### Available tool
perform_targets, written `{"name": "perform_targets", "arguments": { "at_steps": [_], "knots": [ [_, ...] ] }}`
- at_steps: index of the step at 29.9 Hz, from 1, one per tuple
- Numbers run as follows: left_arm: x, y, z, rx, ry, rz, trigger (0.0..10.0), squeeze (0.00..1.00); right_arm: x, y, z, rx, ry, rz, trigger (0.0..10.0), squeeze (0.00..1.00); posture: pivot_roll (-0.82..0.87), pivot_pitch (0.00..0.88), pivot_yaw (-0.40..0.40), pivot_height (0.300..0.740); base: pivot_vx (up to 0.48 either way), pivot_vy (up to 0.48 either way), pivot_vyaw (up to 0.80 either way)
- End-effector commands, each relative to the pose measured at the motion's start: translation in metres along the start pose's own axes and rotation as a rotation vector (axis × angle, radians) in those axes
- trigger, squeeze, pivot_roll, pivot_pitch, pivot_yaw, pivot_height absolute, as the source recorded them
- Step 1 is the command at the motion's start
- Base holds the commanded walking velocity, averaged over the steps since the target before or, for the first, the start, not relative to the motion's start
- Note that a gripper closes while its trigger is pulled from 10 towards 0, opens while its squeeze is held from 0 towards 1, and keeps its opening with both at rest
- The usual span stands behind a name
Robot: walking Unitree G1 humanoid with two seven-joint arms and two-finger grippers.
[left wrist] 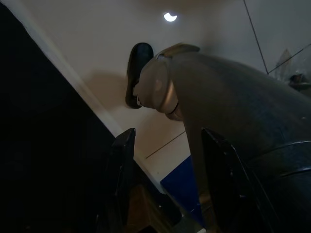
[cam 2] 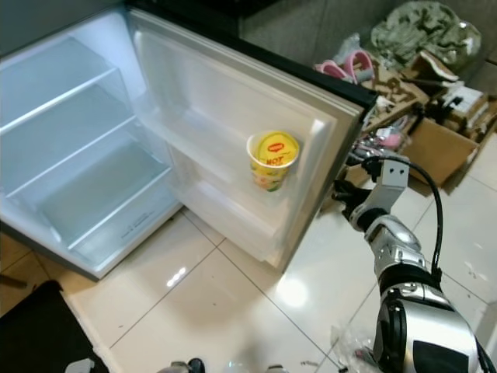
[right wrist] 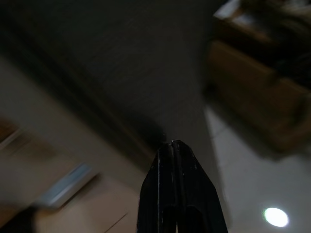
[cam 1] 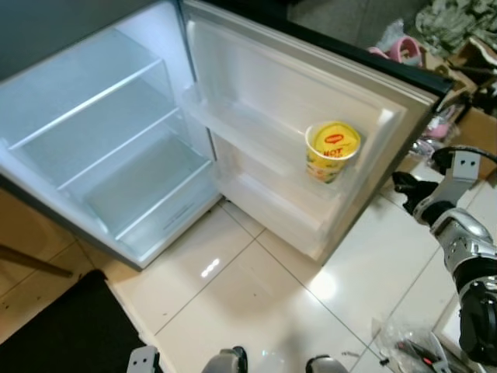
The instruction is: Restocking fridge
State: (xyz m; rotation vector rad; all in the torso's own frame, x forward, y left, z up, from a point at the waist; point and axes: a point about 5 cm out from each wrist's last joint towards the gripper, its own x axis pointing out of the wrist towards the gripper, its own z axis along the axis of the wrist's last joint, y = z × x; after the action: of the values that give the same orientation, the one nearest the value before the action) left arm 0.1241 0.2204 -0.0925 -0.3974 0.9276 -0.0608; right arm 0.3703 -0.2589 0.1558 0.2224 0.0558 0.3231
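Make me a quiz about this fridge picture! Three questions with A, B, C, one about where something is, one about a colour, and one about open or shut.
1. Where is the noodle cup?
A. On a door shelf
B. On the floor
C. On the top inside shelf

2. What colour is the cup's lid?
A. Blue
B. Yellow
C. Black

3. How is the fridge door?
A. Shut
B. Open wide
C. Taken off

Answers:
1 A: the cup stands in the door's shelf, not on the inner shelves.
2 B: the lid is yellow with a red mark.
3 B: the door swings out, and the right hand is by its edge, fingers together.
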Motion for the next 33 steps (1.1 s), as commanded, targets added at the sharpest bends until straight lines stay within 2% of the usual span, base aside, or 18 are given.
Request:
{"name": "perform_targets", "arguments": {
  "at_steps": [1, 3, 5, 8, 10, 11, 13, 14, 16, 17, 18, 20, 22, 23, 24, 27, 31, 33],
  "knots": [
    [-0.006, 0.007, -0.011, 0.001, 0.043, 0.015, 10.0, 0.0, 0.007, 0.018, -0.007, -0.009, 0.055, 0.183, 10.0, 0.0, -0.01, 0.326, 0.047, 0.74, 0.0, 0.0, 0.0],
    [-0.007, 0.007, -0.012, 0.0, 0.045, 0.016, 10.0, 0.0, 0.007, 0.024, -0.009, -0.022, 0.091, 0.273, 10.0, 0.0, -0.01, 0.326, 0.045, 0.74, 0.0, 0.0, 0.0],
    [-0.007, 0.007, -0.012, 0.0, 0.045, 0.016, 10.0, 0.0, 0.007, 0.024, -0.009, -0.022, 0.091, 0.273, 10.0, 0.0, -0.01, 0.326, 0.045, 0.74, 0.0, 0.0, 0.0],
    [-0.006, 0.005, -0.014, -0.002, 0.049, 0.014, 10.0, 0.0, 0.005, 0.032, -0.016, -0.028, 0.144, 0.39, 10.0, 0.0, -0.02, 0.321, 0.041, 0.74, 0.0, 0.0, 0.0],
    [-0.004, 0.002, -0.014, -0.003, 0.049, 0.009, 10.0, 0.0, 0.001, 0.047, -0.031, -0.03, 0.23, 0.579, 10.0, 0.0, -0.02, 0.319, 0.036, 0.74, 0.0, 0.0, 0.0],
    [-0.004, 0.002, -0.014, -0.003, 0.049, 0.009, 10.0, 0.0, 0.001, 0.047, -0.031, -0.03, 0.23, 0.579, 10.0, 0.0, -0.02, 0.319, 0.036, 0.74, 0.0, 0.0, 0.0],
    [-0.003, 0.0, -0.013, -0.005, 0.045, 0.005, 10.0, 0.0, -0.003, 0.061, -0.043, -0.02, 0.297, 0.74, 10.0, 0.0, -0.03, 0.315, 0.033, 0.74, 0.0, 0.0, 0.0],
    [-0.003, 0.0, -0.013, -0.005, 0.045, 0.005, 10.0, 0.0, -0.003, 0.061, -0.043, -0.02, 0.297, 0.74, 10.0, 0.0, -0.03, 0.315, 0.033, 0.74, 0.0, 0.0, 0.0],
    [0.0, -0.003, -0.01, -0.005, 0.042, 0.001, 10.0, 0.0, -0.012, 0.086, -0.056, -0.005, 0.367, 0.971, 10.0, 0.0, -0.04, 0.3, 0.028, 0.74, 0.0, 0.0, 0.0],
    [0.0, -0.003, -0.01, -0.005, 0.042, 0.001, 10.0, 0.0, -0.012, 0.086, -0.056, -0.005, 0.367, 0.971, 10.0, 0.0, -0.04, 0.3, 0.028, 0.74, 0.0, 0.0, 0.0],
    [0.001, -0.004, -0.009, -0.004, 0.042, -0.001, 10.0, 0.0, -0.017, 0.097, -0.061, 0.008, 0.386, 1.056, 10.0, 0.0, -0.04, 0.3, 0.028, 0.74, 0.0, 0.0, 0.0],
    [0.001, -0.004, -0.009, -0.004, 0.042, -0.001, 10.0, 0.0, -0.017, 0.097, -0.061, 0.008, 0.386, 1.056, 10.0, 0.0, -0.04, 0.3, 0.028, 0.74, 0.0, 0.0, 0.0],
    [0.004, -0.008, -0.007, -0.003, 0.041, -0.006, 10.0, 0.0, -0.031, 0.124, -0.069, 0.035, 0.417, 1.225, 10.0, 0.0, -0.06, 0.275, 0.02, 0.74, 0.0, 0.0, 0.0],
    [0.004, -0.008, -0.007, -0.003, 0.041, -0.006, 10.0, 0.0, -0.031, 0.124, -0.069, 0.035, 0.417, 1.225, 10.0, 0.0, -0.06, 0.275, 0.02, 0.74, 0.0, 0.0, 0.0],
    [0.006, -0.01, -0.006, -0.002, 0.041, -0.008, 10.0, 0.0, -0.046, 0.148, -0.073, 0.076, 0.43, 1.347, 10.0, 0.0, -0.06, 0.275, 0.02, 0.74, 0.0, 0.0, 0.0],
    [0.007, -0.012, -0.004, -0.001, 0.039, -0.009, 10.0, 0.0, -0.048, 0.151, -0.081, 0.07, 0.439, 1.333, 10.0, 0.0, -0.06, 0.262, 0.016, 0.74, 0.0, 0.0, 0.0],
    [0.009, -0.015, -0.003, -0.005, 0.036, -0.011, 10.0, 0.0, -0.056, 0.119, -0.115, -0.058, 0.639, 1.132, 10.0, 0.0, -0.06, 0.259, 0.011, 0.74, 0.0, 0.0, 0.0],
    [0.01, -0.015, -0.003, -0.006, 0.035, -0.011, 10.0, 0.0, -0.059, 0.112, -0.12, -0.079, 0.682, 1.09, 10.0, 0.0, -0.06, 0.259, 0.011, 0.74, 0.0, 0.0, 0.0]
  ]
}}
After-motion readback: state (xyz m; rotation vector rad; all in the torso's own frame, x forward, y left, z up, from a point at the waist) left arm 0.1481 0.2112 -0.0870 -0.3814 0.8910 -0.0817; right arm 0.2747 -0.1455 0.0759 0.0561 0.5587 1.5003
